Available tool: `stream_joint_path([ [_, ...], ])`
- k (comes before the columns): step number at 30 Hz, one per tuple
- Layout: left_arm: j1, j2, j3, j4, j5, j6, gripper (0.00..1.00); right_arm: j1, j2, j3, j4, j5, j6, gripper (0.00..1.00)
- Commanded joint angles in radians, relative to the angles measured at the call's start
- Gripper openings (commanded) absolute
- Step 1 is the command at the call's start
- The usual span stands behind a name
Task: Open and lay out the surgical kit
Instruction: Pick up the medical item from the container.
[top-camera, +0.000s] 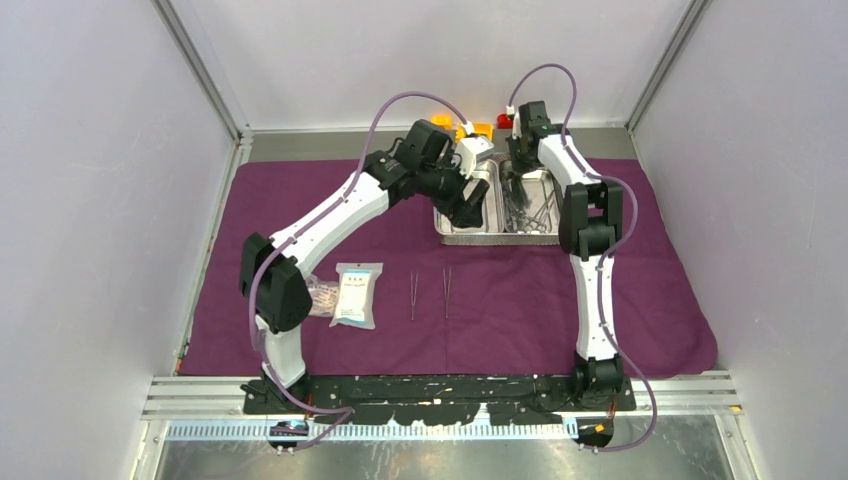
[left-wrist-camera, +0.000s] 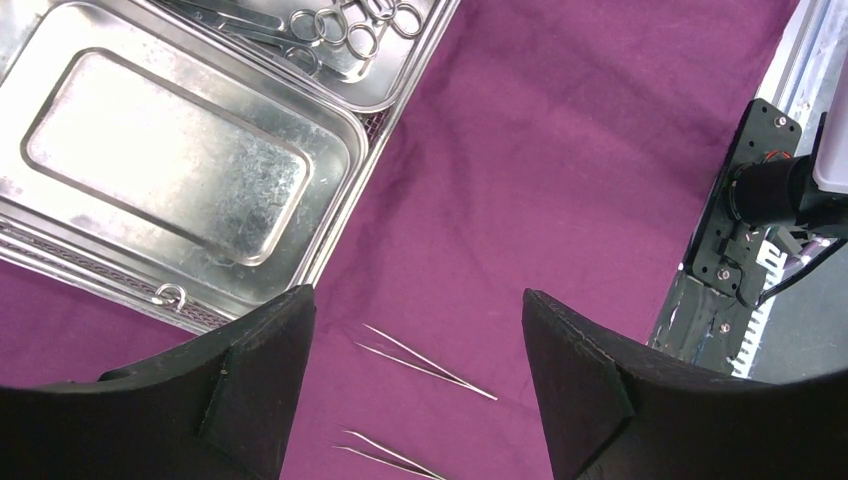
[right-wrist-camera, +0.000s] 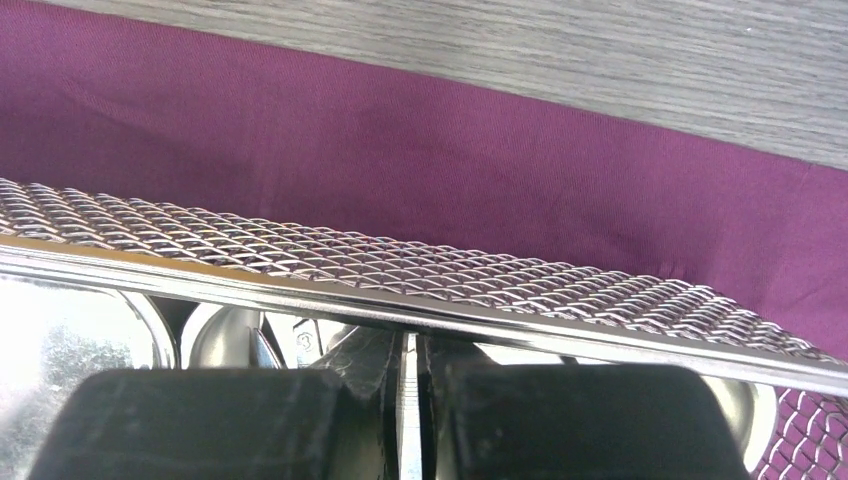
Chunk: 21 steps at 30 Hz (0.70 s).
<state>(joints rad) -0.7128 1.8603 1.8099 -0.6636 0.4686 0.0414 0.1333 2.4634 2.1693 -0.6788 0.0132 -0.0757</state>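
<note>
The dark-purple cloth (top-camera: 620, 300) lies spread flat over the table. On its far middle stands the steel tray (top-camera: 497, 238). Its left compartment (left-wrist-camera: 160, 150) holds nothing, and scissors and clamps (top-camera: 535, 208) lie in the right one. Two tweezers (top-camera: 412, 297) (top-camera: 447, 292) lie side by side on the cloth, with clear packets (top-camera: 357, 295) to their left. My left gripper (top-camera: 470, 208) hangs open over the tray's near left edge, with the tweezers (left-wrist-camera: 425, 362) below its gap. My right gripper (right-wrist-camera: 407, 400) reaches down inside the right compartment, behind the tray's rim (right-wrist-camera: 500, 320), its fingers pressed on a thin bright steel strip.
Yellow, orange and red toy bricks (top-camera: 470, 128) sit behind the tray at the back wall. White walls close in both sides. The arms' black base rail (left-wrist-camera: 740, 230) runs along the near edge, and grey tabletop (right-wrist-camera: 600, 60) shows beyond the cloth.
</note>
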Motion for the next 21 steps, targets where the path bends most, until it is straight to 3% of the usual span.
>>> stream_joint_path([
  [1, 0.002, -0.021, 0.017, 0.014, -0.009, 0.001, 0.78, -0.006, 0.034, 0.036, -0.06, 0.001, 0.005, 0.08],
  [7, 0.015, -0.011, 0.026, 0.011, -0.1, 0.0, 0.79, -0.01, -0.018, 0.038, -0.05, 0.001, 0.025, 0.0],
  [21, 0.061, 0.078, 0.128, 0.014, -0.137, -0.077, 0.85, -0.024, -0.181, 0.015, 0.004, -0.057, 0.075, 0.0],
])
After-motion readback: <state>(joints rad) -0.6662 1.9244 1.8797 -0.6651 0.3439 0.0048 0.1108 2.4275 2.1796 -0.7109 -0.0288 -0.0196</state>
